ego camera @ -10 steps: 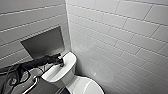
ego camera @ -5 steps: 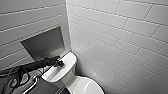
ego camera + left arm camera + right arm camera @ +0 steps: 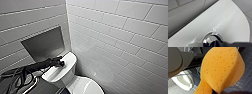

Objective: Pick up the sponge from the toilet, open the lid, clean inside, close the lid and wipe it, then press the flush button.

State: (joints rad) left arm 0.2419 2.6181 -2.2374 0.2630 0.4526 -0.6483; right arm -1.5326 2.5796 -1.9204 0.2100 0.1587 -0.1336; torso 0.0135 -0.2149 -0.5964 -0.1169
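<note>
Grey glazed wall tiles [image 3: 120,32] in a running bond line this corner, with a flat, shiny metal panel [image 3: 43,46] set into the left wall.

1. Nearest, in the right wrist view, the right gripper [image 3: 218,92] is closed on the sponge [image 3: 221,69]. The sponge is a thick orange-yellow foam block with open pores and rounded edges, pinched narrow where it is gripped. It hangs above dark, small-format floor tiles [image 3: 245,83], well apart from the tank.

2. In the head view the lid [image 3: 85,86] is glossy white, oval and lying down over the bowl.

3. Behind it, the left gripper [image 3: 60,62] sits on the tank top [image 3: 224,22] of the toilet [image 3: 66,76]. Its dark tip overlaps the flush button [image 3: 212,38]. How far its fingers are parted cannot be told.

4. The flush button is round, with a mirror-bright metallic rim, set in smooth reflective ceramic with a rounded corner.

Step in hand, by judgement: the final one, pressing the flush button. With the lid down, the earlier steps appear complete.

The next move calls for a short, straight downward push centred on the button. The polished rim and slick ceramic give little purchase, so an off-centre tip may slide sideways.
</note>
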